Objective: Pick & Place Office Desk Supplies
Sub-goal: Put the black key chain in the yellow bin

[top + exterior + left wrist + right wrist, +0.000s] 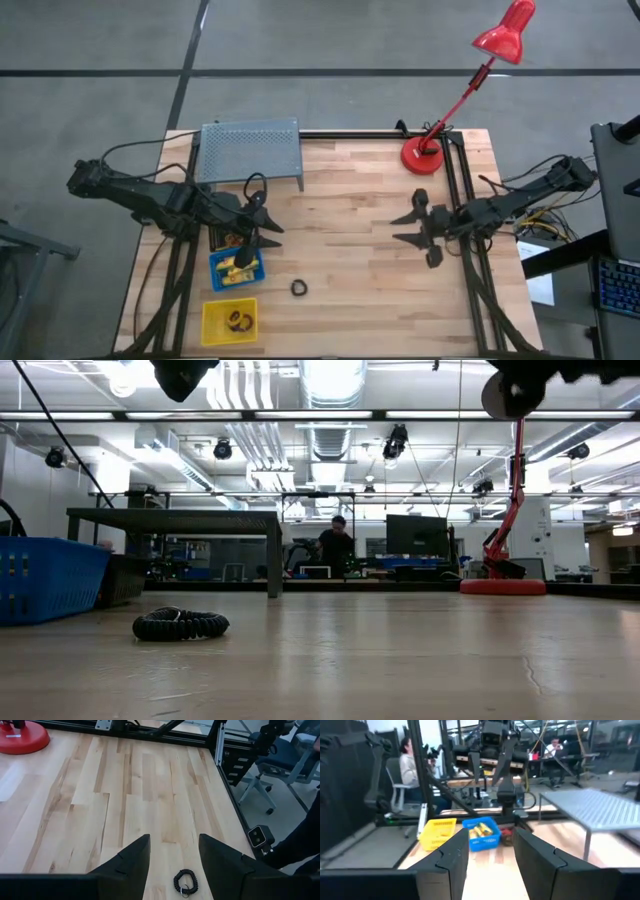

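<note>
A black coiled ring lies flat on the bare wood to the right of the bins, also seen in the low view and the left wrist view. Yellow tubes fill the blue bin. A dark ring and thin loops lie in the yellow bin. Reddish loops show in the black bin. My left gripper hangs open above the black and blue bins, and its fingers point across the table past the coiled ring. My right gripper is open over the table's right half and faces the bins.
A grey mesh shelf stands at the far left. The red lamp's base sits at the far right corner. Bare wood lies between the two grippers. A person sits beyond the table.
</note>
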You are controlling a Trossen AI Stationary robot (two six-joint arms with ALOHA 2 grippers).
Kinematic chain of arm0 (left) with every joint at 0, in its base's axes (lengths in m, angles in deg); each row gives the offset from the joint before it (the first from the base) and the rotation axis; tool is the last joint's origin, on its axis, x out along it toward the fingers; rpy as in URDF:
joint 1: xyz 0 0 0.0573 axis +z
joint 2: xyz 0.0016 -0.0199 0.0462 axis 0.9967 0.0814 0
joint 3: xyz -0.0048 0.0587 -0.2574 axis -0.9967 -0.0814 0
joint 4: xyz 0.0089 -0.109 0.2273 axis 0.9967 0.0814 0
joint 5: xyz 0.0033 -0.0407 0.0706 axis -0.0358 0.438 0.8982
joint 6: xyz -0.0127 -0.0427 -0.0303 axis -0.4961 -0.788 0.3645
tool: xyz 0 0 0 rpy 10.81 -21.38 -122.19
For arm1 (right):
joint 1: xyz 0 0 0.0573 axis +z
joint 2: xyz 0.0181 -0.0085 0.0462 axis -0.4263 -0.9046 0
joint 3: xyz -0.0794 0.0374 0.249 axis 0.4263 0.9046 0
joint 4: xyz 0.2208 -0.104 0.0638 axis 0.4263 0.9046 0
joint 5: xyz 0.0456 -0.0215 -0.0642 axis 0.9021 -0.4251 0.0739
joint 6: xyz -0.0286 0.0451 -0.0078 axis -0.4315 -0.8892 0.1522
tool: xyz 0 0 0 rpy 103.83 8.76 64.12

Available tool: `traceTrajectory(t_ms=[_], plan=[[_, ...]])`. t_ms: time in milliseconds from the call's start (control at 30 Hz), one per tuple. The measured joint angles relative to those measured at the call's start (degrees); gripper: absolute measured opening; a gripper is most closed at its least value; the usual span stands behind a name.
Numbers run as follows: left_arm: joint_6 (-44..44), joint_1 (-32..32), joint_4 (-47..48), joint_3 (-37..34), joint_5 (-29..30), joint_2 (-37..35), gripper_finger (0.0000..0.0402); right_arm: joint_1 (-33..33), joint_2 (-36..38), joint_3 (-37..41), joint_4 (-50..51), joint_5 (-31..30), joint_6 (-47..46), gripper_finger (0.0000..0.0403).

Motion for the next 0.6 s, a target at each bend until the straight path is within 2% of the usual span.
traceTrajectory(t_ms=[100,300,433,600], plan=[[0.0,0.0,0.11,0.0,0.0,0.0,0.0174,0.04,5.84,5.41,0.12,2.73,-4.77,0.0141],[0.0,0.0,0.14,0.0,0.0,0.0,0.0174,0.05,14.16,14.29,0.0,3.06,-8.98,0.0131],[0.0,0.0,0.14,0.0,0.0,0.0,0.0174,0.04,17.67,17.03,-0.28,2.62,-12.54,0.0125],[0.0,0.0,0.17,0.0,0.0,0.0,0.0174,0.0,19.41,17.52,-1.42,2.47,-12.6,0.0119]])
